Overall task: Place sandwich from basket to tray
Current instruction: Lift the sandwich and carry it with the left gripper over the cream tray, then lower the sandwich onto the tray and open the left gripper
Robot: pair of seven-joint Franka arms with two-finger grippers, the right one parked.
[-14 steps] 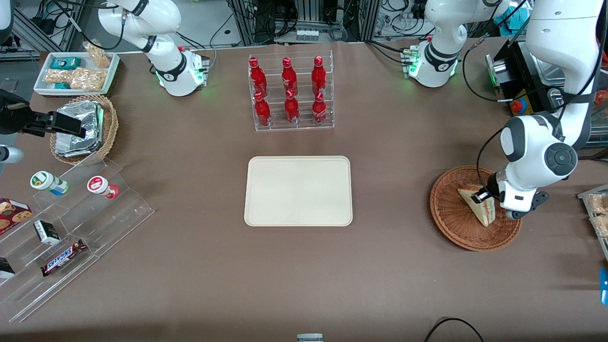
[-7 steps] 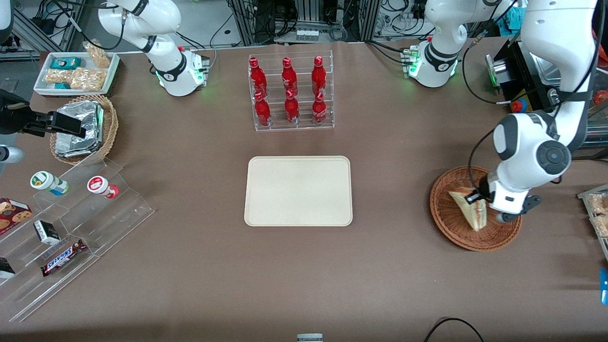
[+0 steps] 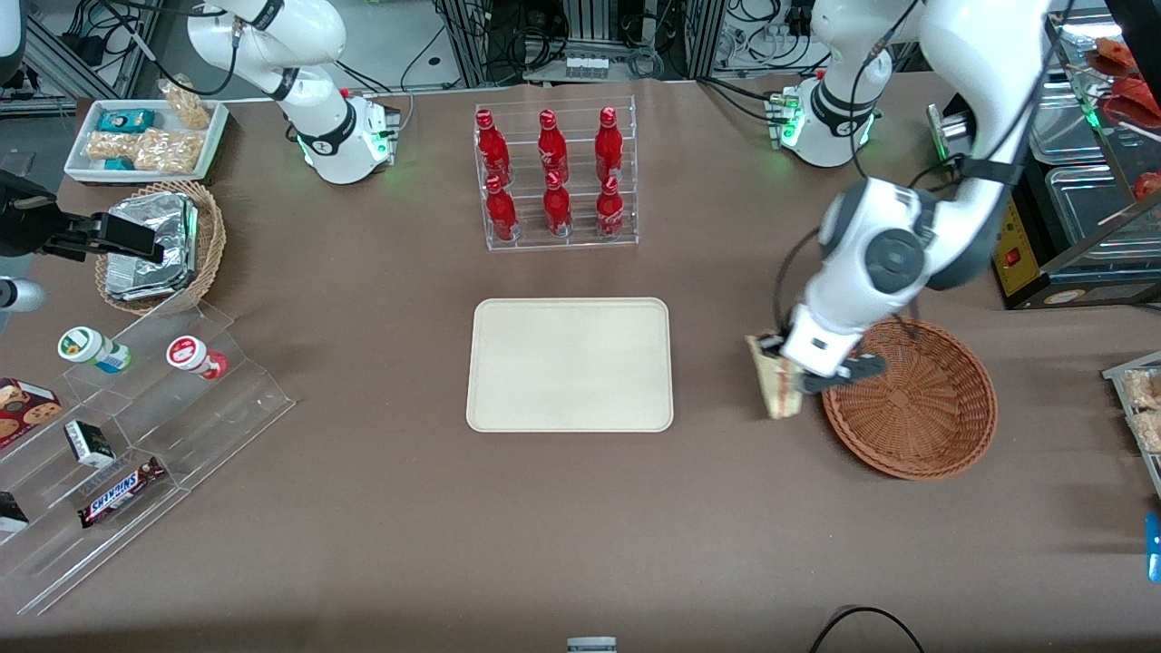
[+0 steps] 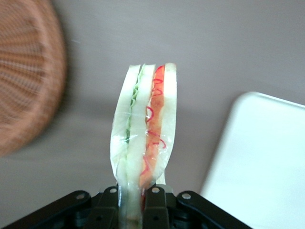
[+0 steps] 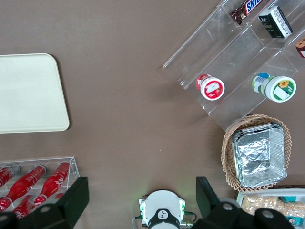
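Front view: gripper (image 3: 787, 379) clamped on sandwich (image 3: 772, 384), lifted clear of basket (image 3: 916, 399), above bare table between basket rim and tray (image 3: 570, 364).

Left wrist view: sandwich (image 4: 144, 143) upright on edge, pinched between fingers (image 4: 153, 210); basket (image 4: 26, 71) beside it, tray (image 4: 262, 167) near.

Right wrist view: tray (image 5: 28, 93) bare.

Left arm's gripper (image 3: 791, 381) has swung out of the shallow reddish-brown wicker basket (image 3: 916, 399), carrying the triangular white-bread sandwich (image 3: 774, 385) clamped between its fingers (image 4: 153, 206). Sandwich now hangs over bare table between basket and flat cream rectangular tray (image 3: 570, 364); earlier it lay in the basket, which now holds nothing.
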